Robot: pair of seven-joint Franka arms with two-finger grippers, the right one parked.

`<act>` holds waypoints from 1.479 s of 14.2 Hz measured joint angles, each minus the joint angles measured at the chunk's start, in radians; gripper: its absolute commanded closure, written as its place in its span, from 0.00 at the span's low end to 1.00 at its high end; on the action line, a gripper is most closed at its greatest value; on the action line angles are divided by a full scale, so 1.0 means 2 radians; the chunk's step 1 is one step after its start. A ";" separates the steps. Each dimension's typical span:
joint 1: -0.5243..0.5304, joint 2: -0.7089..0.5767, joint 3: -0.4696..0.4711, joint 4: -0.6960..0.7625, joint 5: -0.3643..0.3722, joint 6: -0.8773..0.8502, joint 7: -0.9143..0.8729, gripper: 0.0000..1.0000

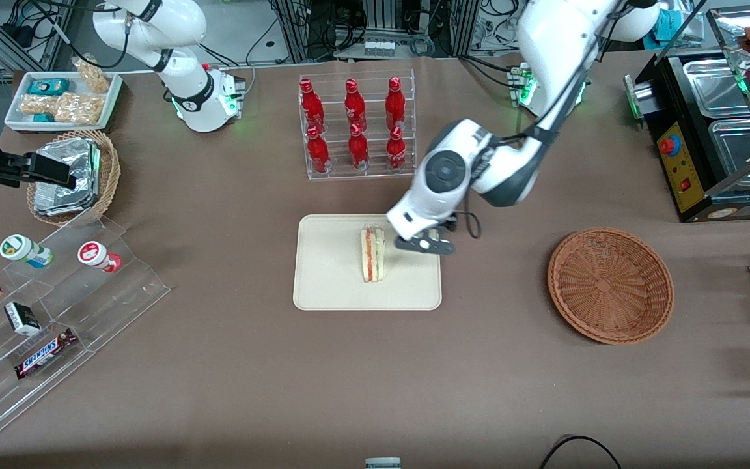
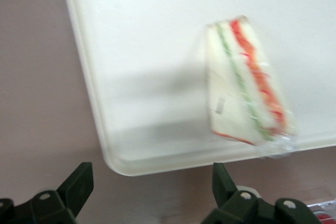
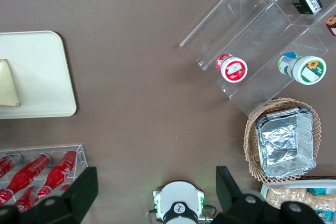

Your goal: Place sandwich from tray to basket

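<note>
In soft light, the hand (image 1: 424,245) above the tray's (image 1: 323,273) edge perhaps casts its faint shadows.

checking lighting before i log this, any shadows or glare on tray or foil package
Left wrist view: grey shadow on the tray beside the sandwich, open gripper by the tray's edge; front and right wrist views: bright glints on the foil package.

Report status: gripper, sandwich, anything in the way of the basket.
Gripper open, empty, near the tray's edge. Sandwich on tray, not yet in basket. Bottle rack farther from front camera, off the tray-to-basket line.
</note>
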 measured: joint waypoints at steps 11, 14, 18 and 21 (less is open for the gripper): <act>-0.063 0.094 0.001 0.117 0.073 0.001 -0.190 0.00; -0.063 0.120 0.002 0.138 0.073 0.001 -0.195 0.00; -0.064 0.142 0.003 0.151 0.073 0.001 -0.205 0.31; -0.065 0.146 0.003 0.155 0.073 0.001 -0.223 0.64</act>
